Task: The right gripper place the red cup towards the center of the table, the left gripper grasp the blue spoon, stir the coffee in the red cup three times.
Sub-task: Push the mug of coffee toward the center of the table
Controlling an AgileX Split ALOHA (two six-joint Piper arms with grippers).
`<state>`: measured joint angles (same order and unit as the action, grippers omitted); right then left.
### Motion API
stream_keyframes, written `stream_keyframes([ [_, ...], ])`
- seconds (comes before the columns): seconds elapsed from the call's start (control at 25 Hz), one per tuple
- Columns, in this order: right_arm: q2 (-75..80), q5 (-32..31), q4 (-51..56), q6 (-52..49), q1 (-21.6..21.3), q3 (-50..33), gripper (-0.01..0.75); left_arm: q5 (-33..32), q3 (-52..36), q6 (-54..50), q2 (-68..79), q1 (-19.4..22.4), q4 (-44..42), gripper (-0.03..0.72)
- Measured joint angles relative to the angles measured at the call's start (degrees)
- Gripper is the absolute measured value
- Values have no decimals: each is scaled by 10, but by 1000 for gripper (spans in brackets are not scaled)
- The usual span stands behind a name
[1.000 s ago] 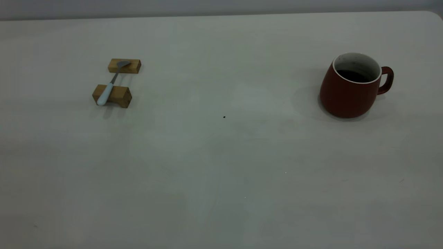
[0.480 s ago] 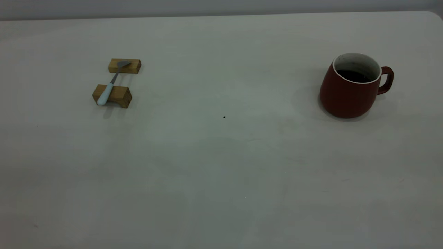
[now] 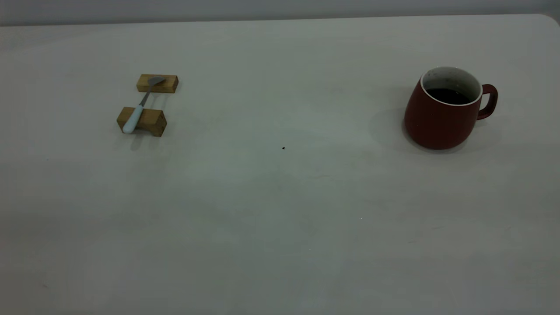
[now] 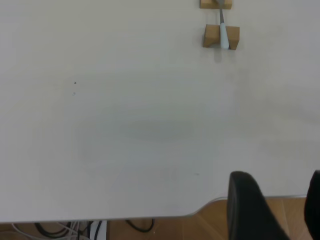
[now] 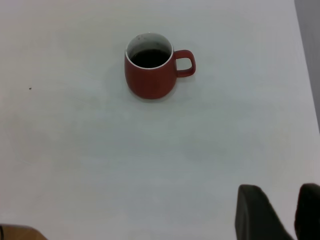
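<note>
Looked like a lab or test room from my side, not a home. I worked over a big plain off-white table (image 3: 280, 210) against a bare grey wall (image 3: 280, 8). Loose cables (image 4: 75, 231) hung below the table edge over a wood floor (image 4: 200, 227). Props were staged: two wooden blocks (image 3: 142, 120) used as a rest.

Grey wall (image 3: 262, 8) behind; wooden floor (image 4: 200, 227) with cables (image 4: 60, 231).
</note>
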<state>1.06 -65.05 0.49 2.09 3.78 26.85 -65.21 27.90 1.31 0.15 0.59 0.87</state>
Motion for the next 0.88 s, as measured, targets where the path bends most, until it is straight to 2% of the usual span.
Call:
stream_keyframes([
  [0.2,2,11,29,1,0,7,237,0,0,0,0,0,0,355],
  [0.44,94,113,29,1,0,82,226,0,0,0,0,0,0,355],
  [0.68,329,169,24,22,0,134,242,0,0,0,0,0,0,355],
  [0.88,533,209,22,59,0,191,343,0,0,0,0,0,0,355],
])
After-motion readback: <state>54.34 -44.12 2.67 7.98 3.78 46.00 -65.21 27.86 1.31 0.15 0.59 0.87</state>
